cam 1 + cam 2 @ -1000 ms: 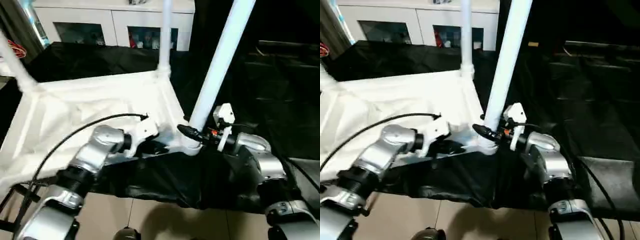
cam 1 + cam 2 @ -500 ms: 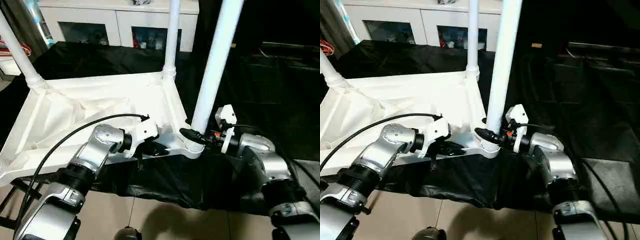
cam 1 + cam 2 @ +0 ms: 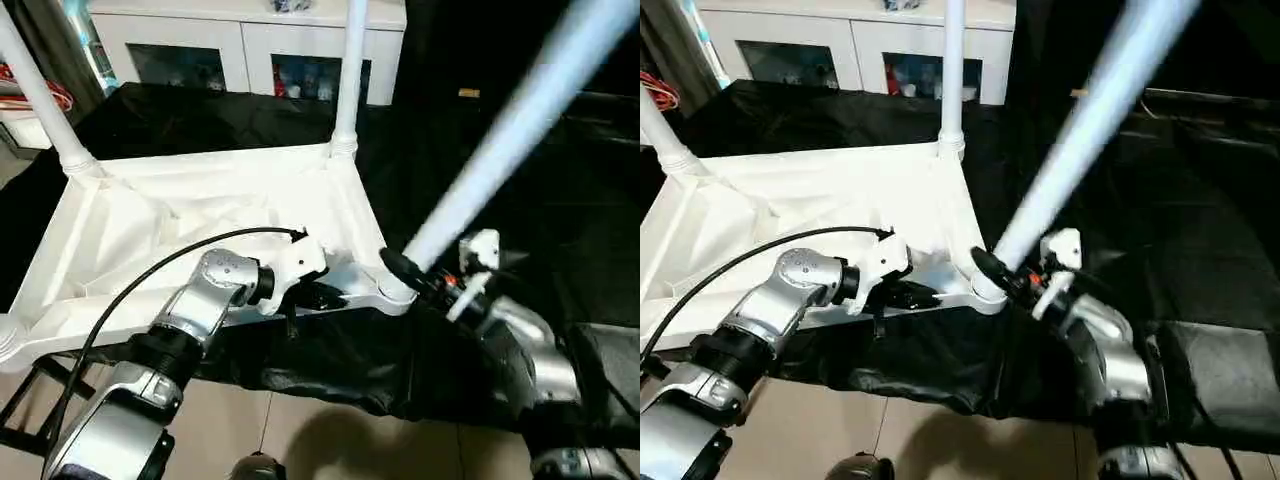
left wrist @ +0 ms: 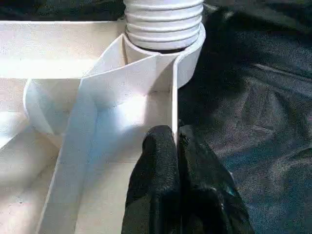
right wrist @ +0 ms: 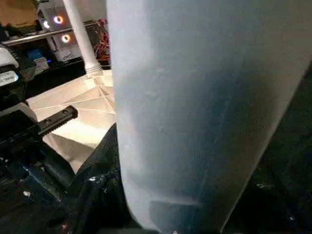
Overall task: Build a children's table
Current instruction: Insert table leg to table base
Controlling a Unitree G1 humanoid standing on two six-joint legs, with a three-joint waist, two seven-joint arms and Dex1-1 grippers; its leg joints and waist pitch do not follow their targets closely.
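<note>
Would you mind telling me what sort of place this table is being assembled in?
Probably an indoor lab or workshop room. A white glass-door cabinet stands at the back, black sheeting covers the work surface under the upturned tabletop, the floor is tiled, and red wiring lies at the side.

Indoor light falls evenly from above and the white tabletop (image 3: 190, 215) glares, its ribs nearly washed out. The black cloth (image 3: 330, 360) swallows detail in dim folds. The near leg (image 3: 500, 140) is smeared by motion blur and looks bluish; the right arm (image 3: 520, 340) is soft too. A faint shadow lies on the floor (image 3: 330, 440).
</note>
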